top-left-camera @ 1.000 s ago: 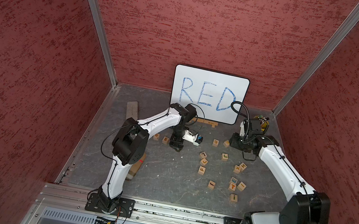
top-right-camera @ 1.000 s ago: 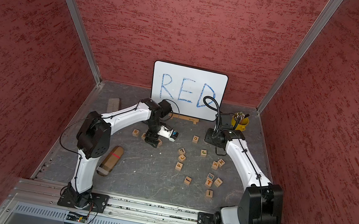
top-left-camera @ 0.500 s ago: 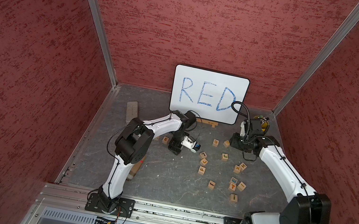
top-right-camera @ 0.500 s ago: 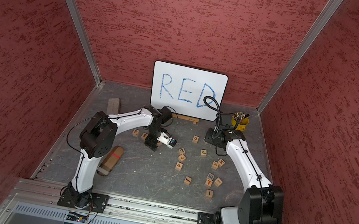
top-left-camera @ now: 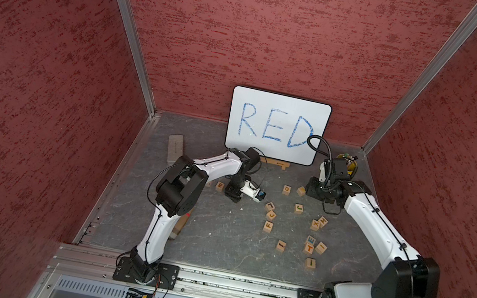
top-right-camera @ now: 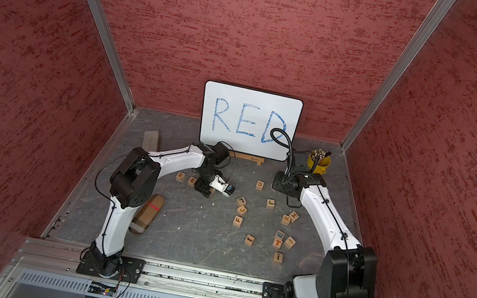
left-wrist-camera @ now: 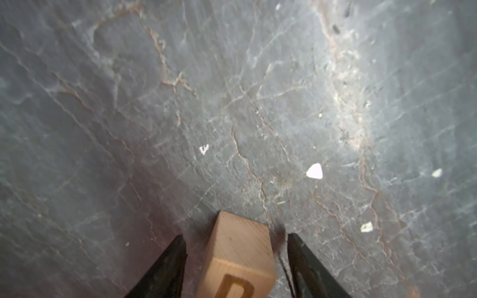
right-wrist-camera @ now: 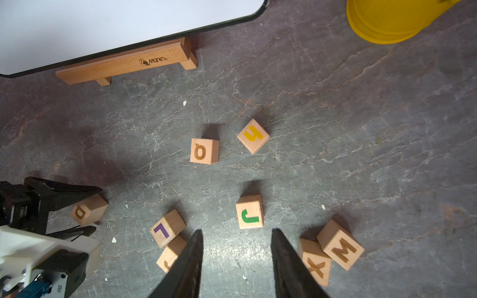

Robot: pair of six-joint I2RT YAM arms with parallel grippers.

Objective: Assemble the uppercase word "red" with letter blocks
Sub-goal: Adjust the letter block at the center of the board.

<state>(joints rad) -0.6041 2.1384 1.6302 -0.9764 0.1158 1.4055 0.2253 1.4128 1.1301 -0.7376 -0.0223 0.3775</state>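
Note:
The D block (left-wrist-camera: 237,258) lies on the slate floor between the fingers of my left gripper (left-wrist-camera: 235,237), which is open, with a narrow gap on each side of the cube. The right wrist view shows the same D block (right-wrist-camera: 89,210) framed by the left gripper (right-wrist-camera: 98,209). In a top view the R block (top-right-camera: 180,175) and the E block (top-right-camera: 191,180) sit side by side just left of the left gripper (top-right-camera: 203,188). My right gripper (right-wrist-camera: 237,232) hangs open and empty over the floor near a green J cube (right-wrist-camera: 249,212).
Several other lettered cubes are scattered mid-floor, among them L (right-wrist-camera: 167,228), X (right-wrist-camera: 315,260) and M (right-wrist-camera: 340,247). The white board (top-left-camera: 277,125) leans on a wooden stand (right-wrist-camera: 126,62) at the back. A yellow cup (top-right-camera: 318,162) stands back right, and a brown roll (top-right-camera: 148,213) lies front left.
My left gripper has come lower over the floor and its jaws have narrowed around the D block. The right arm has not moved.

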